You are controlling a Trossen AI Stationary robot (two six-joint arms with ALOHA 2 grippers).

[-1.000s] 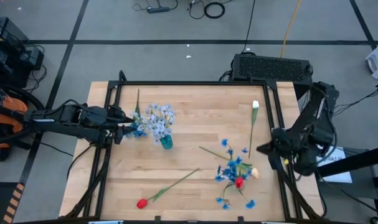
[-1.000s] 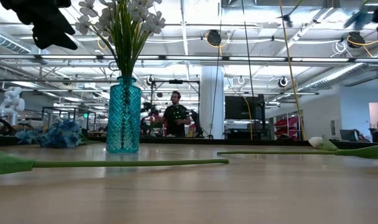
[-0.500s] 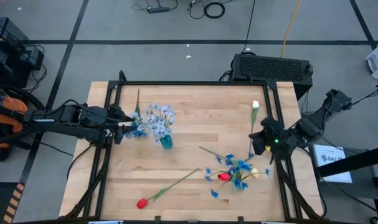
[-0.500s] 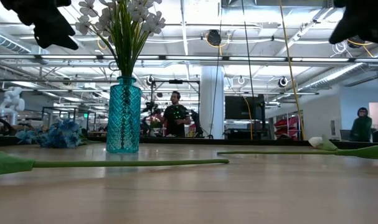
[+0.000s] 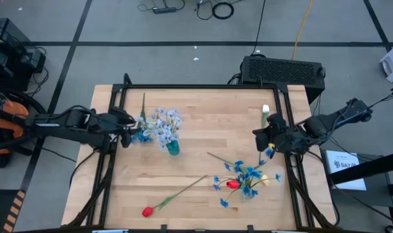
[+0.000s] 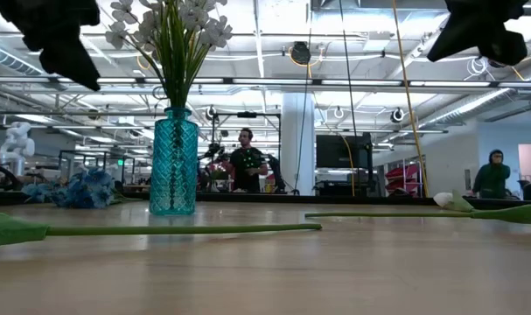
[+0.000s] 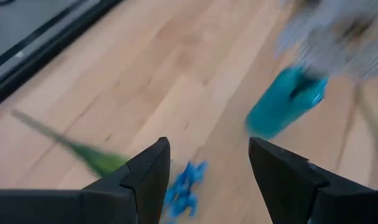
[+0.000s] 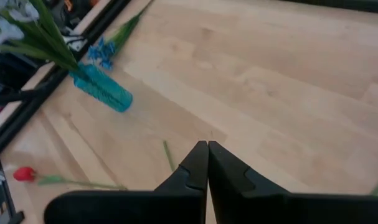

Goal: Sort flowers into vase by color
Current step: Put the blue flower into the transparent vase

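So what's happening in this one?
Flowers are being sorted by color. The teal vase already holds pale sprays. The left gripper hovers open beside it, over a small blue spray. The right gripper, shut and empty, hangs above the table's right side near the blue-and-red pile.

A wide white column (image 6: 297,144) stands at the middle of the hall beyond the table (image 6: 352,271). Just right of the column is a dark monitor (image 6: 343,150); just left of it stands a person in black (image 6: 247,164), and another person in green (image 6: 492,175) is far right. Pipes and cables run under the bright ceiling above the column. The grey floor (image 5: 183,65) carries dark tape lines.
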